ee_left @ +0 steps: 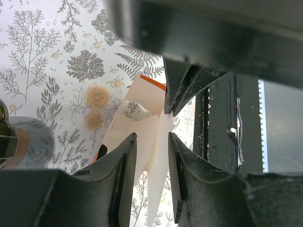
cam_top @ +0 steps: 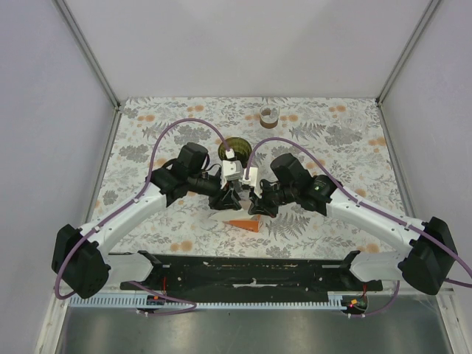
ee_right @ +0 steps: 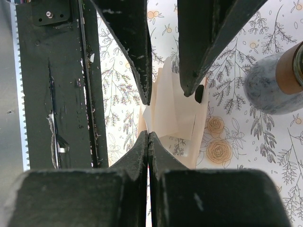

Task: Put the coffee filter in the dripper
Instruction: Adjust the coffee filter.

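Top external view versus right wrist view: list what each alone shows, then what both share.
Top only: the small round item at the far edge and an orange piece. Right wrist only: a close look at the paper filter, pinched by the shut right gripper, with the left gripper open around it. Shared: the paper filter, both grippers, floral tabletop, black base rail.

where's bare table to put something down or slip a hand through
Free: the tablecloth far left of the dripper, and the far-right stretch beside the small cup. Crowded: the centre, where left tool and right tool meet on the coffee filter, orange piece just nearer.
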`<act>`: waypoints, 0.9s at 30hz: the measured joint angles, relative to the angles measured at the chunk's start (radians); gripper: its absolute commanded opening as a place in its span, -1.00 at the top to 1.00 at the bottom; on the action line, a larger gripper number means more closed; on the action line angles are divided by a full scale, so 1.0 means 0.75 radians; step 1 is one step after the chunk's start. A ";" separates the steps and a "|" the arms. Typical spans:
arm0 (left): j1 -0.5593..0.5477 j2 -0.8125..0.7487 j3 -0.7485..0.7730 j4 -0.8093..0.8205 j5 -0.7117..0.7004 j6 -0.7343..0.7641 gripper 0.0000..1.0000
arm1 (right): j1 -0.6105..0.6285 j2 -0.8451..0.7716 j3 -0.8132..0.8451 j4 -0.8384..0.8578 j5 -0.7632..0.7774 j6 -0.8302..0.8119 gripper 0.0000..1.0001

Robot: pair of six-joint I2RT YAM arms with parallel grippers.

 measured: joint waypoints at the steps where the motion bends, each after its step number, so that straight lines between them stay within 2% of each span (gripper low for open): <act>1: 0.000 0.000 -0.001 0.001 0.001 0.001 0.20 | 0.000 0.000 0.000 -0.005 0.001 -0.002 1.00; 27: -0.006 0.000 -0.005 0.000 -0.003 0.032 0.06 | 0.000 -0.003 0.011 -0.028 0.040 -0.008 1.00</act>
